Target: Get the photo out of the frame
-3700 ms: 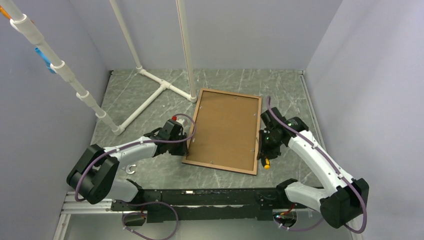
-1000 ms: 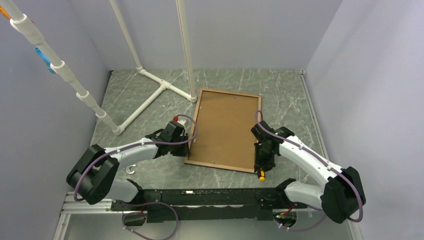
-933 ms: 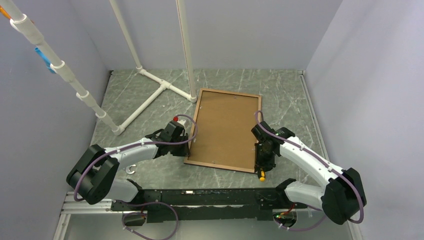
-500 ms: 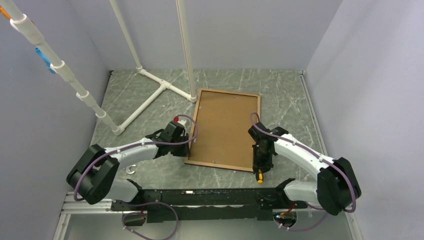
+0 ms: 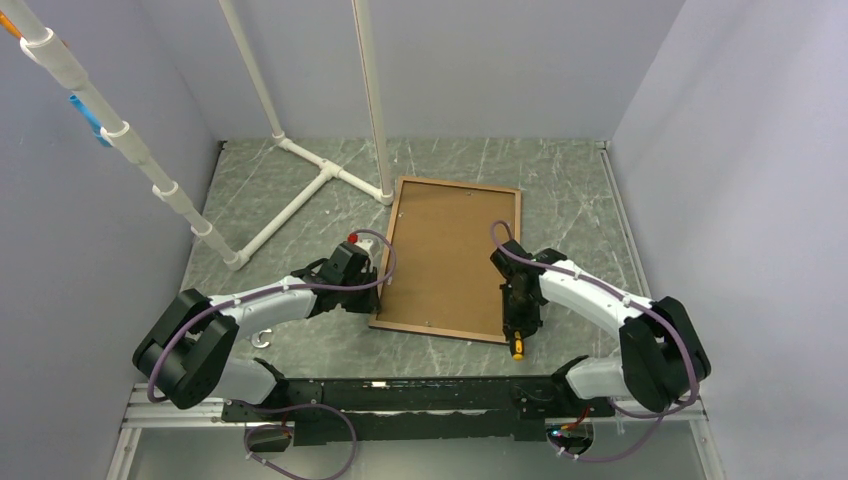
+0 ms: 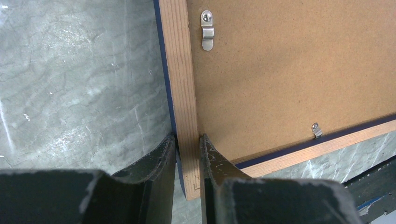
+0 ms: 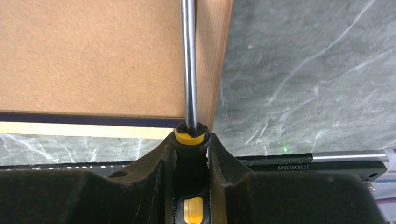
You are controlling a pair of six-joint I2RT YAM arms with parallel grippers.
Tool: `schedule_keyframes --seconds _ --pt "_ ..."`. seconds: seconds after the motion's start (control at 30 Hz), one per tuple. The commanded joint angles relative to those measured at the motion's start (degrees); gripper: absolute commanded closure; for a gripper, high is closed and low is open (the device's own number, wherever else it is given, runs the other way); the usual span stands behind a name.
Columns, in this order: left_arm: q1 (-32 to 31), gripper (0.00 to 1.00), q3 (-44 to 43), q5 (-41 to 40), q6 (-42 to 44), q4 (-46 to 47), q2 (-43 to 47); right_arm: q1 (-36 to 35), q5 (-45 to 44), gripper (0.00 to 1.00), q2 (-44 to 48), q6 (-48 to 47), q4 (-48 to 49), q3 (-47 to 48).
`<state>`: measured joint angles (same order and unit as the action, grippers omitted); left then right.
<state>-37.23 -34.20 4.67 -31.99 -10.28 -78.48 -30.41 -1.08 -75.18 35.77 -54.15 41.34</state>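
Observation:
The frame [image 5: 435, 331] lies face down on the marble table, its wooden back rim and a thin navy edge showing. The brown backing board [image 5: 450, 255] fills it, held by small metal clips [image 6: 207, 31]. The photo is hidden under the board. My left gripper [image 5: 378, 285] is shut on the frame's left rail [image 6: 180, 70] close to the near left corner. My right gripper [image 5: 519, 318] is shut on a black and yellow screwdriver [image 7: 188, 60]. Its steel shaft lies along the frame's right rail [image 7: 212, 56] at the near right corner.
A white pipe structure [image 5: 310, 185] stands on the table at the back left, one upright touching the frame's far left corner. A slanted white pipe [image 5: 130, 145] crosses the left wall. A black rail [image 5: 400, 390] runs along the near edge. Grey walls close in both sides.
My right gripper has lowered the screwdriver towards the frame's near right corner, the arm folding inwards. The frame's near end shifted slightly right. The left gripper has kept its grip.

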Motion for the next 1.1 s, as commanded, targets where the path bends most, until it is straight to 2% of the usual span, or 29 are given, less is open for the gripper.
schedule_keyframes --seconds 0.0,0.2,0.27,0.53,0.63,0.77,0.97,1.07 --pt "-0.8 1.0 2.4 0.3 2.9 -3.7 -0.9 -0.3 -0.3 1.0 -0.9 -1.6 3.0 2.8" --pt "-0.7 1.0 2.3 0.5 2.7 -3.8 -0.7 -2.4 5.3 1.0 -0.3 -2.2 5.1 3.1" --pt "-0.8 1.0 2.4 1.0 2.2 -3.5 -0.8 -2.8 4.7 1.0 2.0 -1.8 5.3 3.8" --pt "-0.8 1.0 3.3 4.3 -4.6 -1.3 -1.0 -2.4 -14.3 1.0 15.0 3.0 4.0 12.3" --pt "-1.2 1.0 5.6 5.6 -10.5 2.7 0.5 -1.4 -16.9 1.0 21.0 3.4 7.2 11.5" --pt "-4.2 1.0 8.8 4.1 -20.5 8.9 3.1 -0.1 -15.3 1.0 25.6 1.2 11.1 9.6" --pt "-12.7 1.0 15.2 -2.6 -38.2 24.0 5.0 0.3 -13.1 1.0 31.8 -1.3 17.0 6.6" --pt "-18.6 0.96 12.7 -6.2 -41.8 24.8 4.0 0.4 -12.0 1.0 33.7 -2.0 19.5 5.3"
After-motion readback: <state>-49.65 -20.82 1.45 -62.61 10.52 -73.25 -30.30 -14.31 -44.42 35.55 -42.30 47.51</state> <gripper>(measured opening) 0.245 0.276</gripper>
